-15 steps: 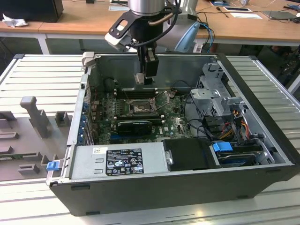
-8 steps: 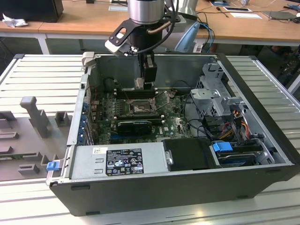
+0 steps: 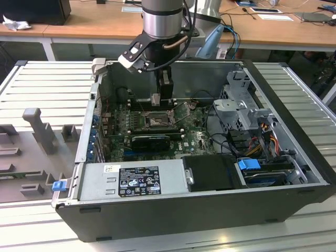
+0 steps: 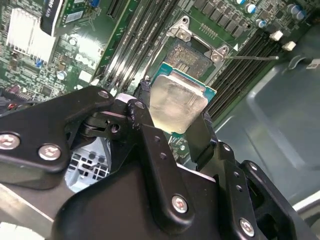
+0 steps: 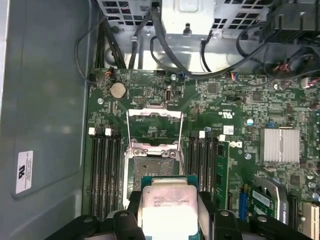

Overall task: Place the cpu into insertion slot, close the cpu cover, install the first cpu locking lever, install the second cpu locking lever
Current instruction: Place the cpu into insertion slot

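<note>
My gripper [image 4: 175, 117] is shut on the cpu [image 4: 177, 102], a flat square chip with a pale silvery top, gripped by two opposite edges between the black fingers [image 4: 142, 112]. It hangs a little above the insertion slot [image 4: 189, 56], the dark square socket on the green motherboard. In the first wrist view the cpu [image 5: 167, 207] overlaps one end of the insertion slot [image 5: 150, 167], and the cpu cover [image 5: 154, 117] is swung open beyond the slot's other end. In the exterior view the gripper [image 3: 156, 101] hovers just over the insertion slot [image 3: 156, 122] inside the open computer case.
Long black memory slots [image 5: 105, 170] flank the socket on both sides. A thin metal lever rod [image 4: 250, 57] sticks out beside the socket. Cables [image 3: 220, 126], a drive cage [image 3: 241, 100] and the power supply [image 3: 131, 178] fill the case [image 3: 294, 131]. A silver heatsink [image 5: 280, 145] stands nearby.
</note>
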Motion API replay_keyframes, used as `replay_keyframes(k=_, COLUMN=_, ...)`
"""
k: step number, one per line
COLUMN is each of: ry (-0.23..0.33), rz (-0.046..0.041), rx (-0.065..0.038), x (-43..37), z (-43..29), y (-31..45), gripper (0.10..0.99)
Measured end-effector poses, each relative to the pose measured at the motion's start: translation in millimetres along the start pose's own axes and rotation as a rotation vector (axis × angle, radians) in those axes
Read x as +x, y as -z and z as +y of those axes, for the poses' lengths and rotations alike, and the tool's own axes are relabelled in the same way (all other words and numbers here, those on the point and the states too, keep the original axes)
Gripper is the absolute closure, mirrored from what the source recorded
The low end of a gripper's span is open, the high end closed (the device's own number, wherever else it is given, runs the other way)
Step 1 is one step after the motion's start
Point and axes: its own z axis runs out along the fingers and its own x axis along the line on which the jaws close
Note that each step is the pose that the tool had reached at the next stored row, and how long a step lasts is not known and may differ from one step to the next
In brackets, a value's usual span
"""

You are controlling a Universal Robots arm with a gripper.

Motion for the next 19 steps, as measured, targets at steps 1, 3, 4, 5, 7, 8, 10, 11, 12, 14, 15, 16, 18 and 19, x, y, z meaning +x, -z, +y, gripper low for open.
replay_keyframes(k=1, ry=0.002, rz=0.0001, rx=0.000, x=0.0, z=-0.2, y=-2.5, gripper=0.557)
replay_keyframes(k=3, ry=0.001, rz=0.0000, rx=0.000, x=-0.1, z=-0.5, y=-6.7, gripper=0.557)
replay_keyframes(k=4, ry=0.000, rz=0.0000, rx=0.000, x=-0.2, z=-0.6, y=-8.6, gripper=0.557)
replay_keyframes(k=5, ry=-0.005, rz=-0.0003, rx=0.000, x=-0.2, z=-0.8, y=-11.8, gripper=0.557)
replay_keyframes(k=7, ry=-0.011, rz=-0.0007, rx=0.000, x=0.0, z=-1.1, y=-16.6, gripper=0.557)
replay_keyframes(k=8, ry=-0.013, rz=-0.0009, rx=0.000, x=0.2, z=-1.3, y=-19.3, gripper=0.557)
replay_keyframes(k=10, ry=-0.015, rz=-0.0010, rx=0.000, x=0.6, z=-1.5, y=-24.3, gripper=0.557)
replay_keyframes(k=11, ry=-0.017, rz=-0.0010, rx=0.000, x=1.0, z=-1.7, y=-28.0, gripper=0.557)
replay_keyframes(k=12, ry=-0.018, rz=-0.0011, rx=0.000, x=1.2, z=-1.9, y=-30.7, gripper=0.557)
replay_keyframes(k=14, ry=-0.022, rz=-0.0015, rx=0.000, x=2.2, z=-2.3, y=-37.5, gripper=0.557)
replay_keyframes(k=15, ry=-0.024, rz=-0.0016, rx=0.000, x=2.6, z=-2.4, y=-40.6, gripper=0.557)
replay_keyframes(k=16, ry=-0.026, rz=-0.0016, rx=-0.001, x=2.8, z=-2.5, y=-43.2, gripper=0.557)
replay_keyframes(k=18, ry=-0.030, rz=-0.0018, rx=-0.001, x=3.6, z=-2.9, y=-48.2, gripper=0.557)
replay_keyframes(k=19, ry=-0.032, rz=-0.0021, rx=-0.001, x=4.3, z=-3.0, y=-51.1, gripper=0.557)
